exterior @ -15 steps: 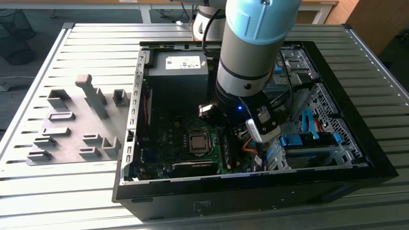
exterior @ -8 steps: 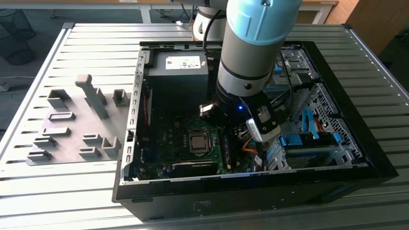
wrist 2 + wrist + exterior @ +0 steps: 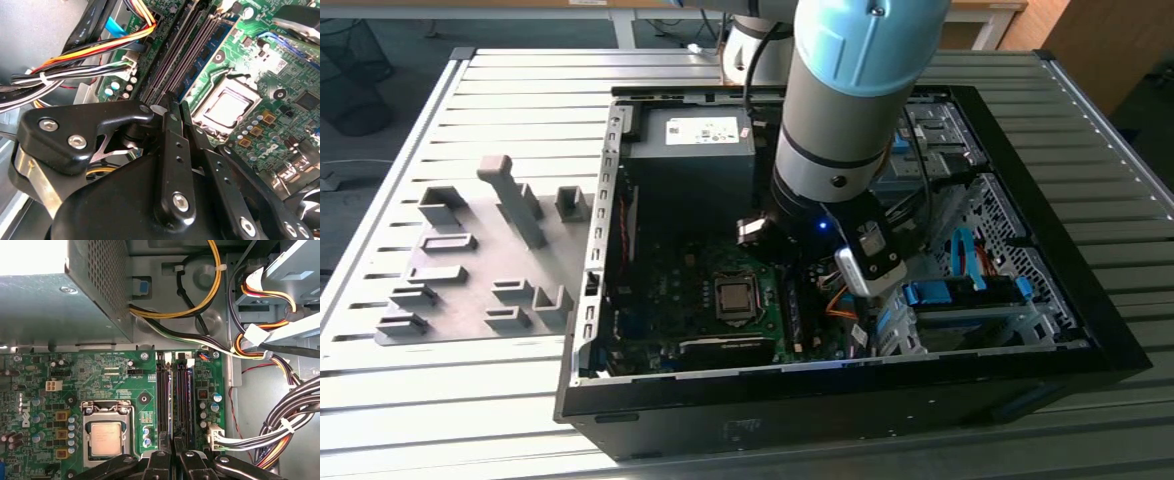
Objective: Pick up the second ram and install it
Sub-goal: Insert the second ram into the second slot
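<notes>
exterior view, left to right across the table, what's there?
Grey fixture blocks → open PC case → CPU socket on the motherboard → robot arm reaching into the case → blue drive-bay clips.

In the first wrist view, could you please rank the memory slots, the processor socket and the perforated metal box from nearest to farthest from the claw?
1. The memory slots, right ahead of the claw, whose tips sit closed together at their near end.
2. The processor socket, off to one side on the green board.
3. The perforated metal box, beyond the board's far edge.
</notes>
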